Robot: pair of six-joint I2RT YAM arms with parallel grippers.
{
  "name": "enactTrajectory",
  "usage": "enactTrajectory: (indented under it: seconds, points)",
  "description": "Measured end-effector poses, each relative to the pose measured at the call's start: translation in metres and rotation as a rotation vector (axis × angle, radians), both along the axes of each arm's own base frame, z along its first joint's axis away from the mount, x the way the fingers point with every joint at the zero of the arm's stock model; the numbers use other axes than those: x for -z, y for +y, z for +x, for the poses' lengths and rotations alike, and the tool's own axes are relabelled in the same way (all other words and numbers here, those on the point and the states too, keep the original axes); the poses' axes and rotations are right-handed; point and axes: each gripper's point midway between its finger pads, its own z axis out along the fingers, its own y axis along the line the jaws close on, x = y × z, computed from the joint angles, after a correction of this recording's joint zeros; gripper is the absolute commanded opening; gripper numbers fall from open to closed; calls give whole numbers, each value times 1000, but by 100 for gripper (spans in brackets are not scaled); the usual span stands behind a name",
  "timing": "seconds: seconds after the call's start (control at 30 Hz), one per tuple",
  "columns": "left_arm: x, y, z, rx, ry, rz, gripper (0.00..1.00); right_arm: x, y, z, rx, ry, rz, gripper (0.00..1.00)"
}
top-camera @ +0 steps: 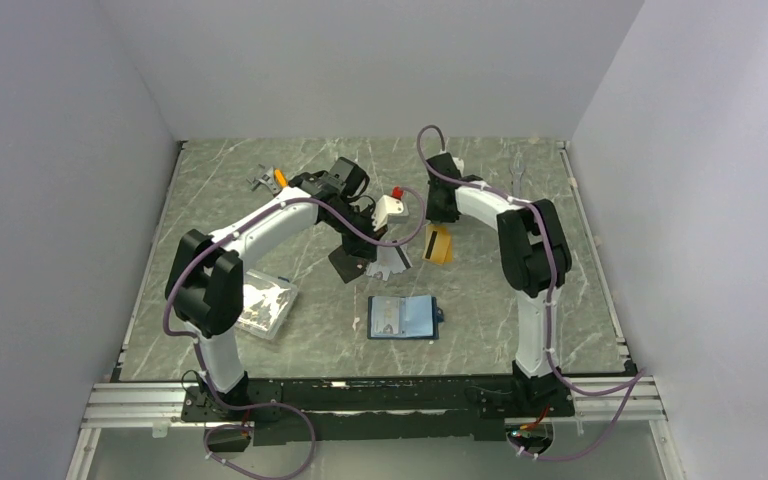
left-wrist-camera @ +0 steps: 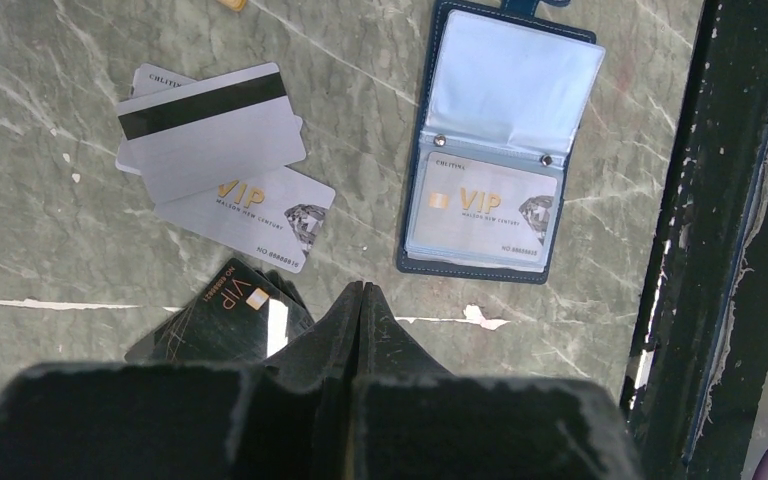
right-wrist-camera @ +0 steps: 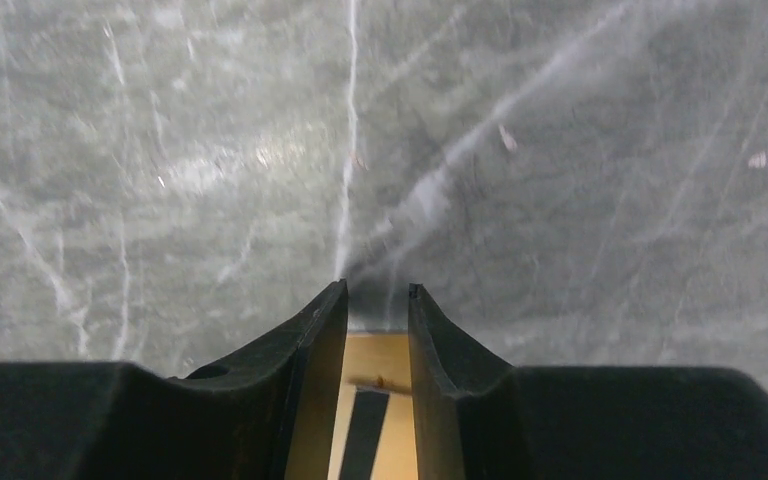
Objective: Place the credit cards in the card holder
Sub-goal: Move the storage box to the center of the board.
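Observation:
The card holder (left-wrist-camera: 495,262) lies open on the table, navy with clear pockets, and a silver VIP card shows in its lower pocket; in the top view the card holder (top-camera: 403,317) sits at front centre. Left of it lie three silver-white credit cards (left-wrist-camera: 210,130) and several black cards (left-wrist-camera: 222,318). My left gripper (left-wrist-camera: 362,290) hangs shut and empty above the table beside the black cards. My right gripper (right-wrist-camera: 377,290) stands with its jaws apart low over the orange-gold cards (right-wrist-camera: 375,360), the top one of which shows back-up through the gap and is not pinched. The two orange-gold cards lie right of the silver ones.
A clear plastic box (top-camera: 265,305) of small parts sits at the left. A white piece with a red cap (top-camera: 392,205) stands between the arms, an orange-and-grey tool (top-camera: 268,180) lies at the back left, and a metal tool (top-camera: 520,165) lies at the back right.

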Motion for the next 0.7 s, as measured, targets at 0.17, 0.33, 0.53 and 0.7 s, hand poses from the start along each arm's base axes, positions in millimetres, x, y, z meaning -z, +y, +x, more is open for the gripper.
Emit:
enactTrajectory:
  seconds: [0.17,0.33,0.53,0.7]
  points:
    - [-1,0,0,2,-4,-2,3,1,-5,-31,7,12,1,29]
    - [-2,1,-1,7,-11,-3,3,2,-8,-63,17,20,12,28]
    - [0,3,-3,8,-5,2,3,3,-10,-85,33,17,15,28]
    - [0,3,-3,7,-6,2,3,1,-10,-87,40,17,20,34]
